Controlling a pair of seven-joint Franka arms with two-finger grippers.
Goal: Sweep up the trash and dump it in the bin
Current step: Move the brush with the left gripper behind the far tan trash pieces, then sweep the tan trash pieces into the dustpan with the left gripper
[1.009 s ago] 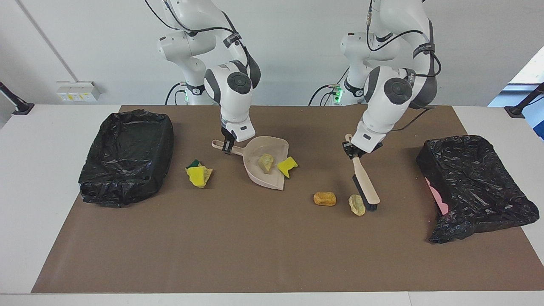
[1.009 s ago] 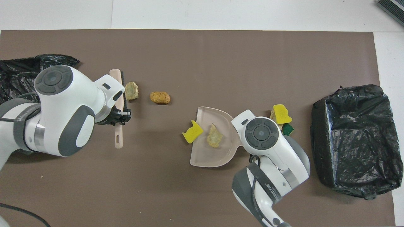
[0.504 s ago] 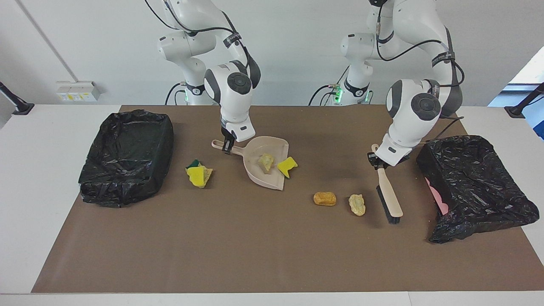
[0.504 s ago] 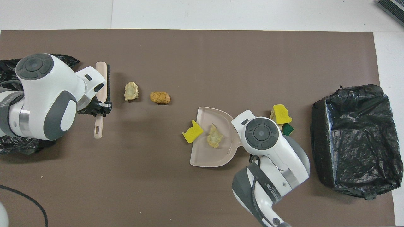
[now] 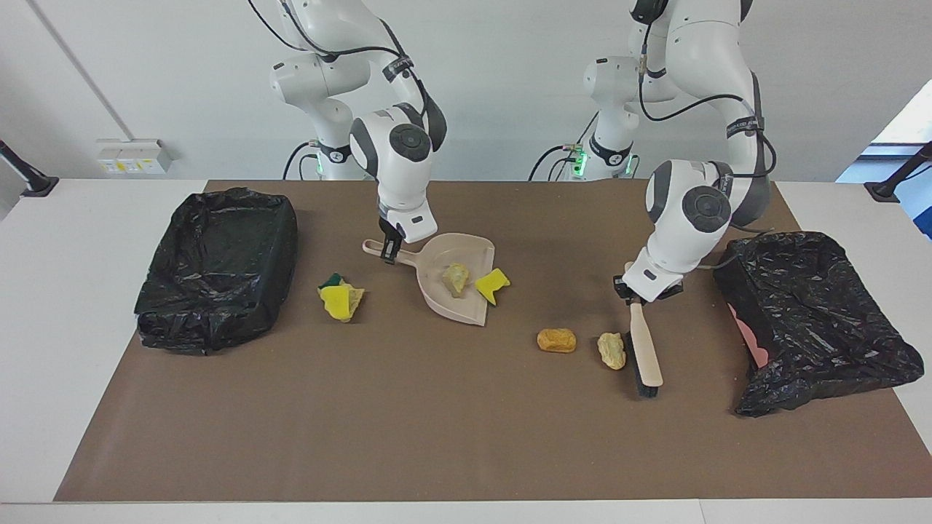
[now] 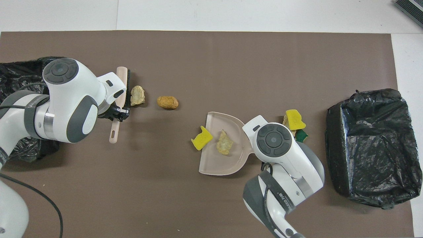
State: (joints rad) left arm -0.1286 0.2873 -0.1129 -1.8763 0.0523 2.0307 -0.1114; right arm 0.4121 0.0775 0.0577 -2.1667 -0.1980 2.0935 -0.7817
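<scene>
My left gripper (image 5: 631, 290) (image 6: 119, 114) is shut on the handle of the beige hand brush (image 5: 645, 351) (image 6: 122, 86). The brush's bristles sit low at the mat, right beside a pale tan trash chunk (image 5: 611, 350) (image 6: 137, 96). An orange-brown chunk (image 5: 556, 340) (image 6: 167, 102) lies next to that. My right gripper (image 5: 390, 249) is shut on the handle of the beige dustpan (image 5: 439, 257) (image 6: 220, 163). A pale chunk (image 5: 456, 279) (image 6: 224, 142) lies in the pan, a yellow one (image 5: 492, 284) (image 6: 202, 138) at its lip. A yellow and green chunk (image 5: 340, 300) (image 6: 295, 120) lies beside the pan.
A black-bagged bin (image 5: 218, 266) (image 6: 370, 145) stands at the right arm's end of the brown mat. Another bagged bin (image 5: 808, 320) (image 6: 16, 67) stands at the left arm's end, close to the left arm's wrist.
The left arm swung the brush away from the pale chunk toward its own end's bin, then brought it back beside the chunk. The chunks, dustpan and right arm stayed put.
</scene>
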